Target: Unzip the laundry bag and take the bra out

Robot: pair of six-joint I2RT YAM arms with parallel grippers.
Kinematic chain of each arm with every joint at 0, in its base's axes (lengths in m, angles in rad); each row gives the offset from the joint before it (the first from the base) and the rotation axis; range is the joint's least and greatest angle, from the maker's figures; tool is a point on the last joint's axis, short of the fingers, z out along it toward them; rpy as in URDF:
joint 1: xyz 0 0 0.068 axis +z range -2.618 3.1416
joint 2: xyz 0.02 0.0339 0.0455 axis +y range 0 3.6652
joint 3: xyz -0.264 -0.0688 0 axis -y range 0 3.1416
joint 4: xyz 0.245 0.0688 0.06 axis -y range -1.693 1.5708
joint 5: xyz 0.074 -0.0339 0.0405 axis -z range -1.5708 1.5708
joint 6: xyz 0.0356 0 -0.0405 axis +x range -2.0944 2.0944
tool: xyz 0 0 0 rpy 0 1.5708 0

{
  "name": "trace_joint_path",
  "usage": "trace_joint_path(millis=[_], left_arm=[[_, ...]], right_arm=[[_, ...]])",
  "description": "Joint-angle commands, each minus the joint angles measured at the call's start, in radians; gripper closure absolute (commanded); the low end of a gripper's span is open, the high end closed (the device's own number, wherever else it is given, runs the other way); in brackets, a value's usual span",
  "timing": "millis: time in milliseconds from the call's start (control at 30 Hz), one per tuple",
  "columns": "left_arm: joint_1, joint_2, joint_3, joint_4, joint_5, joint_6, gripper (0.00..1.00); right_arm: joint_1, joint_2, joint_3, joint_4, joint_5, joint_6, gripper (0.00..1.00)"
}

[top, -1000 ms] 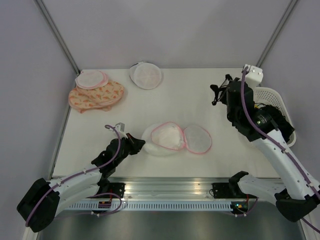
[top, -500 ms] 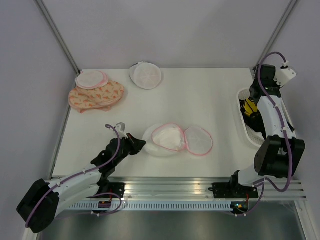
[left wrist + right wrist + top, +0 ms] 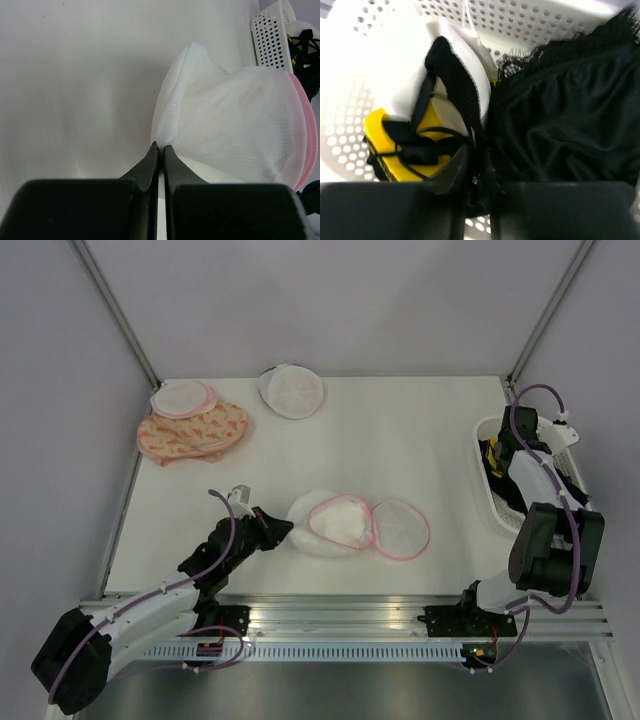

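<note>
The laundry bag (image 3: pixel 338 520) lies open at the middle front of the table, its two pink-rimmed mesh halves side by side. It also shows in the left wrist view (image 3: pixel 240 125). My left gripper (image 3: pixel 284 528) is shut on the white mesh at the bag's left edge (image 3: pixel 159 146). My right gripper (image 3: pixel 497 462) is down inside the white basket (image 3: pixel 497 508) at the right edge. In the right wrist view it (image 3: pixel 479 165) is slightly open over black fabric of a black lace bra (image 3: pixel 570 115) lying in the basket (image 3: pixel 530 20).
A yellow, white and black garment (image 3: pixel 395 150) lies in the basket beside the black bra. A plain white round case (image 3: pixel 292 390) sits at the back middle. A pink-edged round case (image 3: pixel 182 398) rests on orange patterned cloth (image 3: pixel 205 430) at the back left.
My right arm has swung from above the table's right side out and down into the basket. The bag has shifted slightly right. My left gripper keeps its hold.
</note>
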Motion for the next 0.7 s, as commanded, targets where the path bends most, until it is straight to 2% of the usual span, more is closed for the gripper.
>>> trace_joint_path(millis=[0, 33, 100, 167, 200, 267, 400, 500, 667], left_arm=[[0.002, -0.015, 0.020, 0.025, 0.022, -0.027, 0.98], [0.003, -0.012, 0.020, 0.025, 0.021, -0.027, 0.98], [0.002, -0.010, 0.019, 0.026, 0.019, -0.029, 0.98], [0.002, -0.013, 0.014, 0.031, 0.018, -0.032, 0.98], [0.003, -0.015, 0.008, 0.037, 0.018, -0.036, 0.98], [0.003, -0.016, 0.002, 0.045, 0.013, -0.042, 0.98], [0.002, -0.019, -0.006, 0.049, 0.009, -0.058, 0.98], [0.002, -0.030, -0.015, 0.052, 0.003, -0.068, 0.98], [0.003, -0.036, -0.021, 0.051, -0.007, -0.076, 0.98]], right_arm=[[-0.002, -0.157, -0.001, 0.016, -0.021, -0.023, 0.71], [0.000, -0.187, 0.001, 0.034, -0.122, -0.057, 0.60], [0.009, -0.264, 0.013, 0.054, -0.208, -0.144, 0.38], [0.030, -0.302, 0.044, 0.062, -0.344, -0.207, 0.31], [0.073, -0.307, 0.057, 0.047, -0.363, -0.254, 0.26], [0.141, -0.310, 0.091, 0.025, -0.421, -0.305, 0.24], [0.370, -0.338, 0.069, 0.019, -0.555, -0.348, 0.23], [0.516, -0.395, -0.074, 0.066, -0.653, -0.325, 0.24], [0.788, -0.450, -0.237, 0.140, -0.661, -0.246, 0.23]])
